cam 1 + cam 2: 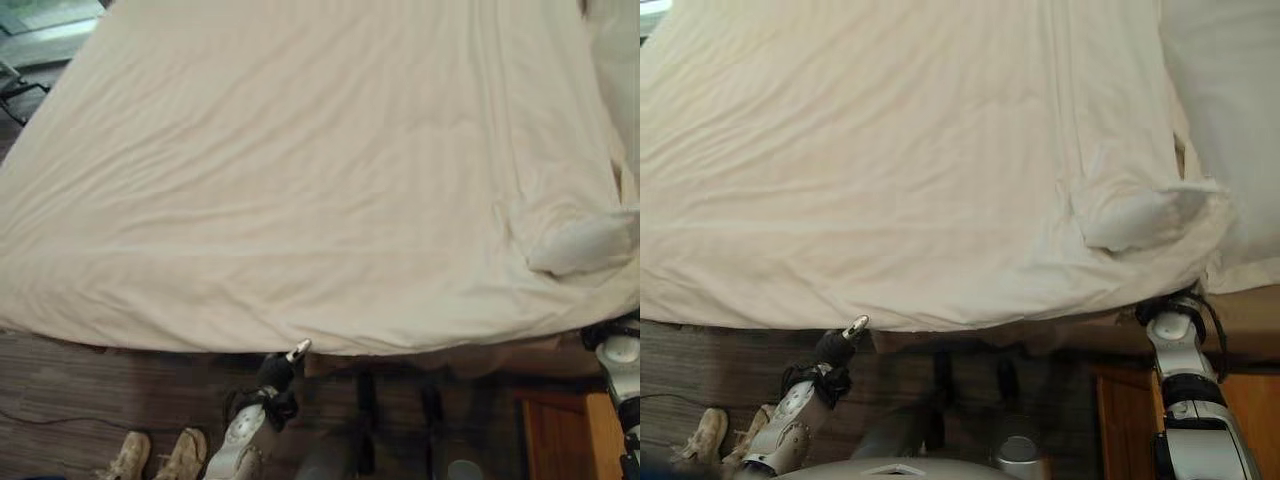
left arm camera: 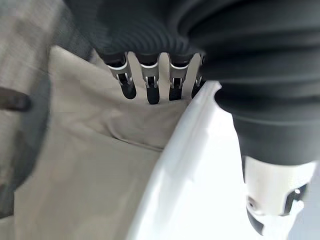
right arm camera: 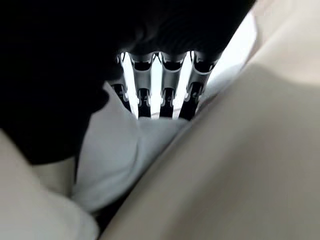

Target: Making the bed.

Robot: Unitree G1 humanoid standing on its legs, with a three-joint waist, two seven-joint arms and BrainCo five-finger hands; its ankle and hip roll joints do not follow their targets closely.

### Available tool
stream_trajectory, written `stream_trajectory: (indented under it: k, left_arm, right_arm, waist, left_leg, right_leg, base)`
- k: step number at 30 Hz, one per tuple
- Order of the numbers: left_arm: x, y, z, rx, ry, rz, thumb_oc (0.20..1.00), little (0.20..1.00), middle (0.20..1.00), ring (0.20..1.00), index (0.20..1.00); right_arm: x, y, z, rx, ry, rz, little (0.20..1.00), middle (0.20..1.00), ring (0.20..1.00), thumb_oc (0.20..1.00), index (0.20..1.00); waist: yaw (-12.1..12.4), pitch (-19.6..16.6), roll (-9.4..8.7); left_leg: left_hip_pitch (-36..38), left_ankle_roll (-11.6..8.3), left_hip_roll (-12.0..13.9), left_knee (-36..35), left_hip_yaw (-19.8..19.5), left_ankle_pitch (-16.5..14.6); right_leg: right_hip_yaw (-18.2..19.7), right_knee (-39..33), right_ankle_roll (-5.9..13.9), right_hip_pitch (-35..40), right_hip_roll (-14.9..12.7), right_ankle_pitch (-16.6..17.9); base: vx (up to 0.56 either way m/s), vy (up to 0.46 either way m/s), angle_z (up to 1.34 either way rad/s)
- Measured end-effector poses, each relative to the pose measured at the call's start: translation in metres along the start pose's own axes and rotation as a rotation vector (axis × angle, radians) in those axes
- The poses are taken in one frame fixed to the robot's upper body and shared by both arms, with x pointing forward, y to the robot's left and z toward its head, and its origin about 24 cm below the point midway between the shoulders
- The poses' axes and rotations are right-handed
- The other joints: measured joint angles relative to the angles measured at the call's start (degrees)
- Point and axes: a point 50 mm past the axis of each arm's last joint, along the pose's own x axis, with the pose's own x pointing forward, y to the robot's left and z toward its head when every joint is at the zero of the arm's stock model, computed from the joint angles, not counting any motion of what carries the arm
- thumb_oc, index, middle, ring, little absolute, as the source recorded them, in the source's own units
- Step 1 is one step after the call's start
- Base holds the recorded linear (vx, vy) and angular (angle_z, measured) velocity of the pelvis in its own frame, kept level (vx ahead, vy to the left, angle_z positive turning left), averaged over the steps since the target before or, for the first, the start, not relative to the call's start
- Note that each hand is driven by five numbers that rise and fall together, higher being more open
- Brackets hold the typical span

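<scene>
A cream cover point(image 1: 300, 180) lies spread over the wide bed, with soft creases and its near edge hanging toward me. At its near right corner the white inside point(image 1: 1130, 220) shows in a bunched fold. My left hand point(image 1: 280, 375) is at the middle of the near edge; its thumb lies over the hem and its fingers point(image 2: 149, 75) are under it. My right hand point(image 3: 145, 80) is tucked beneath the right corner, its fingers bent into white cloth.
A pale pillow point(image 1: 1230, 120) lies at the bed's right side. A person's light shoes point(image 1: 155, 455) stand on the dark wood floor at lower left. An orange-brown wooden cabinet point(image 1: 560, 430) stands at lower right. A dark frame point(image 1: 20, 90) is at the far left.
</scene>
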Motion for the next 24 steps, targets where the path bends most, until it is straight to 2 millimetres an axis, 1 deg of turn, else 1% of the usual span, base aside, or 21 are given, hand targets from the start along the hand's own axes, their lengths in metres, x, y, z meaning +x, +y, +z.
stream_trajectory:
  k: [1,2,4,5,6,7,9,10,12,13,14,15,16,17,18,19,20,21,22,23,24]
  left_arm:
    - [-0.001,0.001,0.0,0.006,0.004,-0.002,1.0,1.0,1.0,1.0,1.0]
    - [-0.001,0.004,0.0,0.019,0.011,-0.002,1.0,1.0,1.0,1.0,1.0]
    - [-0.002,0.007,0.0,0.032,0.025,0.001,1.0,1.0,1.0,1.0,1.0]
    - [-0.003,0.008,-0.002,0.033,0.034,0.004,1.0,1.0,1.0,1.0,1.0]
    - [-0.006,0.01,-0.006,0.031,0.048,0.013,1.0,1.0,1.0,1.0,1.0]
    - [-0.008,0.012,-0.008,0.028,0.054,0.02,1.0,1.0,1.0,1.0,1.0]
    - [-0.012,0.017,-0.01,0.023,0.061,0.041,1.0,1.0,1.0,1.0,1.0]
    - [-0.015,0.022,-0.012,0.017,0.065,0.063,1.0,1.0,1.0,1.0,1.0]
    - [-0.019,0.032,-0.018,0.014,0.091,0.107,1.0,1.0,1.0,1.0,1.0]
    - [-0.021,0.034,-0.02,0.013,0.096,0.114,1.0,1.0,1.0,1.0,1.0]
    - [-0.022,0.036,-0.02,0.011,0.1,0.122,1.0,1.0,1.0,1.0,1.0]
    - [-0.022,0.037,-0.022,0.009,0.105,0.128,1.0,1.0,1.0,1.0,1.0]
    - [-0.021,0.038,-0.021,0.008,0.103,0.132,1.0,1.0,1.0,1.0,1.0]
    - [-0.022,0.04,-0.021,0.007,0.104,0.14,1.0,1.0,1.0,1.0,1.0]
    - [-0.021,0.041,-0.022,0.007,0.107,0.146,1.0,1.0,1.0,1.0,1.0]
    - [-0.02,0.042,-0.021,0.004,0.103,0.152,1.0,1.0,1.0,1.0,1.0]
    - [-0.019,0.041,-0.02,0.003,0.102,0.15,1.0,1.0,1.0,1.0,1.0]
    - [-0.018,0.038,-0.021,-0.002,0.101,0.143,1.0,1.0,1.0,1.0,1.0]
    - [-0.018,0.037,-0.022,-0.016,0.1,0.147,1.0,1.0,1.0,1.0,1.0]
    - [-0.019,0.034,-0.025,-0.035,0.104,0.148,1.0,1.0,1.0,1.0,1.0]
    - [-0.02,0.033,-0.026,-0.029,0.106,0.143,1.0,1.0,1.0,1.0,1.0]
  right_arm:
    - [-0.003,-0.001,-0.007,-0.009,0.018,0.008,1.0,1.0,1.0,1.0,1.0]
    - [-0.008,-0.004,-0.021,-0.017,0.058,0.019,1.0,1.0,1.0,1.0,1.0]
    - [-0.014,-0.015,-0.047,0.023,0.173,-0.016,1.0,1.0,1.0,1.0,1.0]
    - [-0.017,-0.019,-0.056,0.032,0.217,-0.032,1.0,1.0,1.0,1.0,1.0]
    - [-0.032,-0.032,-0.09,0.034,0.389,-0.08,1.0,1.0,1.0,1.0,1.0]
    - [-0.05,-0.045,-0.119,0.042,0.529,-0.125,1.0,1.0,1.0,1.0,1.0]
    - [-0.073,-0.057,-0.147,0.024,0.657,-0.158,1.0,1.0,1.0,1.0,1.0]
    - [-0.091,-0.067,-0.166,-0.019,0.731,-0.167,1.0,1.0,1.0,1.0,1.0]
    - [-0.107,-0.084,-0.18,0.011,0.797,-0.232,1.0,1.0,1.0,1.0,1.0]
    - [-0.111,-0.089,-0.184,0.011,0.81,-0.247,1.0,1.0,1.0,1.0,1.0]
    - [-0.114,-0.094,-0.186,0.005,0.815,-0.257,1.0,1.0,1.0,1.0,1.0]
    - [-0.113,-0.101,-0.186,-0.012,0.806,-0.27,1.0,1.0,1.0,1.0,1.0]
    - [-0.11,-0.104,-0.183,0.006,0.789,-0.286,1.0,1.0,1.0,1.0,1.0]
    - [-0.1,-0.107,-0.174,0.06,0.742,-0.315,1.0,1.0,1.0,1.0,1.0]
    - [-0.091,-0.111,-0.164,0.079,0.683,-0.328,1.0,1.0,1.0,1.0,1.0]
    - [-0.069,-0.111,-0.133,0.145,0.506,-0.325,1.0,1.0,1.0,1.0,1.0]
    - [-0.06,-0.111,-0.116,0.172,0.415,-0.319,0.718,0.718,0.718,0.718,0.718]
    - [-0.047,-0.112,-0.091,0.206,0.289,-0.318,0.2,0.2,0.2,0.2,0.2]
    - [-0.038,-0.111,-0.069,0.256,0.199,-0.326,0.2,0.2,0.2,0.2,0.2]
    - [-0.033,-0.106,-0.026,0.366,0.014,-0.306,0.2,0.2,0.2,0.2,0.2]
    - [-0.034,-0.099,0.001,0.441,-0.129,-0.277,0.2,0.2,0.2,0.2,0.2]
  waist:
    - [0.0,-0.2,-0.4]
    - [-0.2,-0.7,-1.24]
    - [-0.2,-1.5,-2.26]
    - [-0.2,-1.8,-2.49]
    - [-0.3,-2.3,-3.19]
    - [-0.6,-2.6,-3.66]
    - [-2.0,-2.8,-3.91]
    - [-3.5,-2.9,-4.07]
    - [-5.5,-3.5,-4.31]
    - [-5.8,-3.8,-4.77]
    - [-5.9,-4.1,-4.74]
    - [-6.1,-4.6,-4.78]
    - [-6.3,-4.6,-5.02]
    - [-6.7,-4.7,-5.28]
    - [-6.7,-5.4,-5.29]
    - [-7.3,-6.1,-6.1]
    - [-7.6,-6.0,-6.3]
    - [-7.1,-6.2,-5.91]
    - [-7.0,-6.3,-5.77]
    - [-7.4,-6.8,-5.33]
    - [-7.5,-7.3,-5.63]
  left_leg:
    - [0.0,0.04,0.0,0.0,0.0,0.0]
    - [0.1,0.21,-0.1,0.1,0.1,-0.1]
    - [1.1,0.58,-0.3,0.2,0.3,-0.3]
    - [1.3,0.79,-0.4,0.0,0.4,-0.5]
    - [1.9,1.35,-0.5,0.0,0.7,-0.9]
    - [2.1,1.52,-0.7,0.0,1.0,-1.0]
    - [2.2,1.85,-0.8,0.0,1.3,-1.1]
    - [2.4,2.11,-0.9,0.0,1.7,-1.3]
    - [3.3,2.47,-0.9,0.0,2.1,-1.7]
    - [3.3,2.49,-0.9,0.0,2.3,-1.8]
    - [3.4,2.49,-0.8,0.0,2.7,-1.8]
    - [3.0,2.48,-0.7,0.0,3.1,-1.8]
    - [3.0,2.46,-0.7,0.0,3.1,-1.8]
    - [2.9,2.43,-0.7,0.0,3.2,-1.8]
    - [2.5,2.21,-0.7,0.0,3.4,-2.0]
    - [2.2,1.35,-1.4,1.0,4.5,-2.6]
    - [1.0,1.59,-1.5,4.5,4.8,-2.9]
    - [0.6,2.48,-1.0,6.7,4.2,-5.6]
    - [1.0,3.07,-1.2,5.3,4.4,-5.5]
    - [2.1,3.33,-1.8,3.2,4.7,-5.3]
    - [2.2,3.33,-2.0,1.9,4.7,-5.2]
  right_leg:
    - [0.0,0.0,0.01,0.0,0.0,0.0]
    - [0.0,0.1,0.05,0.2,-0.1,0.1]
    - [0.2,0.1,0.3,1.1,-0.3,0.3]
    - [0.3,0.1,0.36,1.3,-0.4,0.2]
    - [0.4,0.1,0.56,1.9,-0.5,0.0]
    - [0.8,0.1,0.65,2.1,-0.6,0.0]
    - [1.0,0.1,0.71,2.1,-0.8,-0.1]
    - [1.6,0.1,0.77,2.2,-0.9,-0.1]
    - [1.9,-0.1,0.94,2.9,-1.0,-0.2]
    - [2.3,-0.2,1.06,2.8,-1.0,-0.3]
    - [2.7,-0.2,1.07,2.8,-0.9,-0.3]
    - [3.3,-0.2,0.98,2.5,-0.8,-0.5]
    - [3.3,-0.2,0.96,2.4,-0.8,-0.5]
    - [3.4,-0.2,0.94,2.4,-0.8,-0.5]
    - [3.7,-0.2,0.94,1.8,-0.8,-0.5]
    - [4.1,-0.2,0.5,0.5,-2.1,-0.2]
    - [4.1,-0.2,0.51,0.1,-2.6,0.1]
    - [4.2,-0.2,0.8,0.2,-2.3,0.3]
    - [4.7,-0.2,1.36,0.2,-2.1,0.7]
    - [5.2,-0.2,1.69,0.1,-2.6,0.8]
    - [5.3,-0.2,1.79,-0.5,-2.9,0.8]
  base:
    - [0.07,0.011,0.01]
    - [0.05,0.02,0.01]
    - [0.04,0.02,-0.02]
    - [0.03,0.034,-0.08]
    - [0.05,0.039,-0.1]
    - [0.03,0.021,-0.12]
    - [0.03,0.013,-0.14]
    - [0.05,0.015,-0.16]
    - [0.04,0.015,-0.16]
    - [0.01,0.011,-0.15]
    - [0.02,0.014,-0.2]
    - [0.02,0.013,-0.15]
    - [0.03,0.02,-0.12]
    - [0.02,0.013,-0.06]
    - [0.03,0.016,-0.14]
    - [0.03,0.018,-0.14]
    - [0.02,0.018,-0.21]
    - [-0.01,0.021,-0.22]
    - [0.01,0.025,-0.22]
    - [0.0,0.019,-0.11]
    - [0.0,0.0,0.0]
